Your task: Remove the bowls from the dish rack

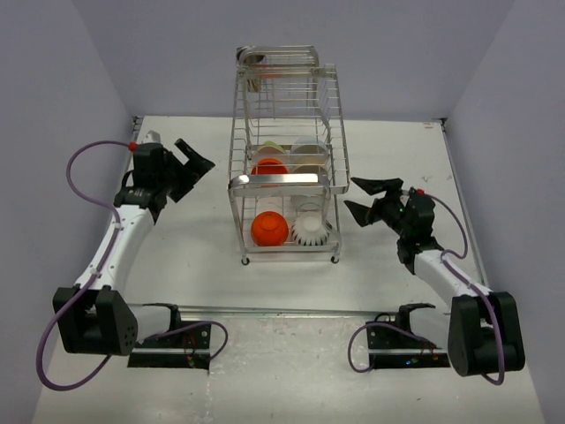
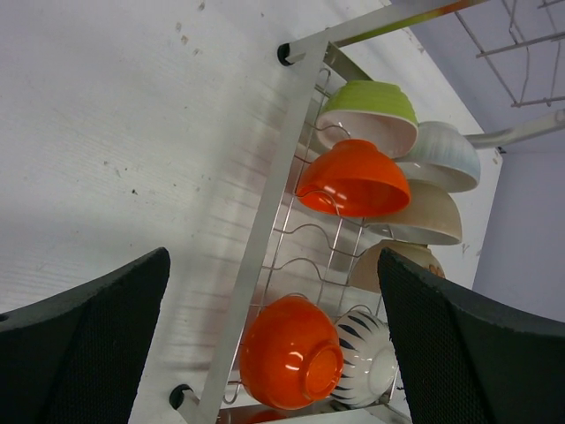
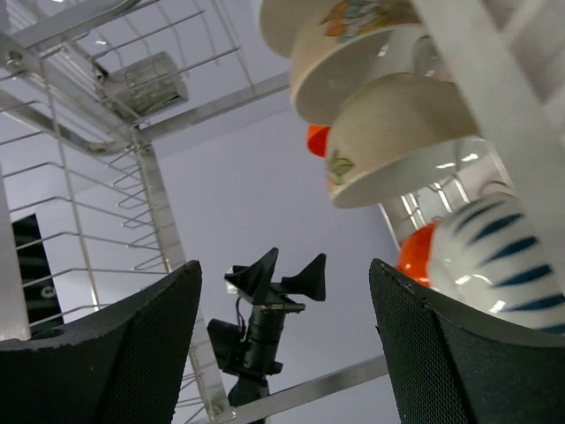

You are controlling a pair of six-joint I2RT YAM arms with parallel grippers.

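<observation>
The left hand (image 1: 196,170) is spread wide with nothing between its fingers. It is held above the white desk (image 1: 185,265) and aimed at the dish rack (image 1: 281,181), which stands just to its right without touching it. The right hand (image 1: 360,198) is also spread and empty. Its tips are turned toward the rack's other side, close to the wires but clear of them. The rack stands between the two hands, upright on its small feet, its long axis vertical and its shiny flat front bar facing the arm bases.

On the lower tier the bowls stand on edge in the wire slots, in two rows running from the front bar toward the back. On the left hand's side, at the front, is an orange bowl (image 2: 291,353) with its foot ring turned outward. Touching it on the right hand's side is a ribbed white bowl (image 2: 366,349) with dark stripes. Behind the front orange one come a second orange bowl (image 2: 353,177) and then a lime-green bowl (image 2: 369,106). The row on the right hand's side holds two cream bowls (image 2: 424,219) and a pale ribbed bowl (image 2: 441,155) behind them.

The right wrist view, looking in from the side, shows a cream bowl with a small coloured picture (image 3: 353,35) on its outside, too blurred to read.
</observation>
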